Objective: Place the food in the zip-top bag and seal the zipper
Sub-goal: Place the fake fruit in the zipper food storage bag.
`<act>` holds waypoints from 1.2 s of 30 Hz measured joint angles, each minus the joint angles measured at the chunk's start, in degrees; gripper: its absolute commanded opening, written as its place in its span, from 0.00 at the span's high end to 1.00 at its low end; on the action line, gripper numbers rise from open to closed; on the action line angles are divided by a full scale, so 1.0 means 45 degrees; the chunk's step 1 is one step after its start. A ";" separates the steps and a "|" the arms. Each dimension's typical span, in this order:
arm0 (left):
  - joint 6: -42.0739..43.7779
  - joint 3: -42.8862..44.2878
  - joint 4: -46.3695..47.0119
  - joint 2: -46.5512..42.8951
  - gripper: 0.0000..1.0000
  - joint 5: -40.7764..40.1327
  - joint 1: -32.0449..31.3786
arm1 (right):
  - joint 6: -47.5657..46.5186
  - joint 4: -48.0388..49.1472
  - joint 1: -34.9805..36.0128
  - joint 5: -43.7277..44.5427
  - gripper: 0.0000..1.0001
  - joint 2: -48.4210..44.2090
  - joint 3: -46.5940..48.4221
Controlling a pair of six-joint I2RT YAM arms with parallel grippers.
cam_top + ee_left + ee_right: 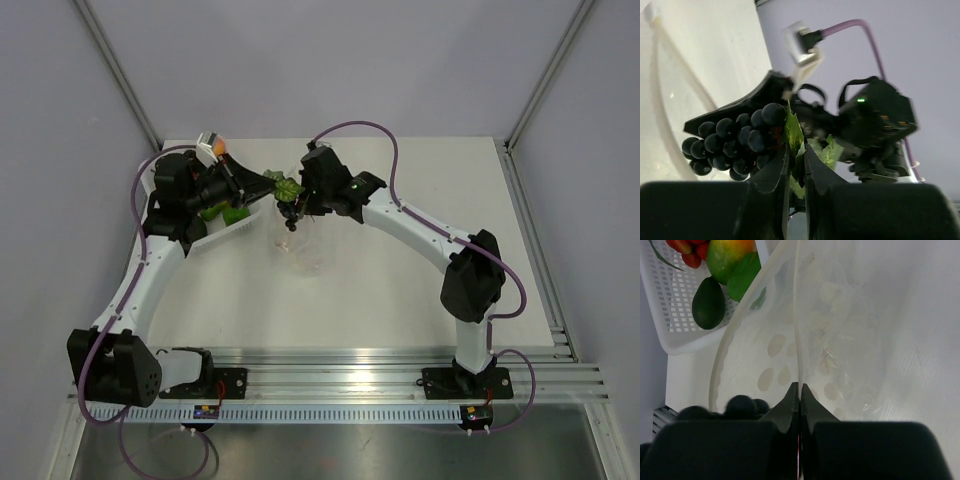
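From above, the zip-top bag [303,250] lies mid-counter [400,300], just beside the white tray [235,228]. There is bare room on the right.

On the left wrist, the left fingers [796,159] clamp the leafy stem of the dark purple grapes [735,142].

On the right wrist, the right fingers [799,396] pinch the bag's mouth edge.

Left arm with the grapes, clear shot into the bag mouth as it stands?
Probably yes. The right gripper pinches the zip-top bag by its rim, holding the mouth open, and the grapes hang from the left gripper right beside it. Tight, though.
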 measured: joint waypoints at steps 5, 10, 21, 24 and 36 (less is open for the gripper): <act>0.0029 -0.0894 0.0112 0.0743 1.00 -0.0073 -0.0180 | 0.0126 0.0185 0.0000 -0.0092 1.00 -0.0005 -0.0248; 0.0690 -0.0889 -0.0529 0.0874 1.00 -0.0398 -0.0214 | 0.0180 0.0243 0.0000 -0.0180 1.00 -0.0005 -0.0393; 0.2137 -0.0869 -0.1919 0.1413 1.00 -0.1491 -0.0214 | 0.0180 0.0272 0.0000 -0.0189 1.00 -0.0063 -0.0398; 0.2293 -0.0869 -0.2064 0.1671 1.00 -0.1647 -0.0219 | 0.0175 0.0262 0.0000 -0.0180 1.00 -0.0117 -0.0398; 0.3555 -0.0612 -0.3322 0.2584 0.98 -0.3089 -0.0699 | 0.0165 0.0238 0.0000 -0.0321 1.00 -0.0257 -0.0369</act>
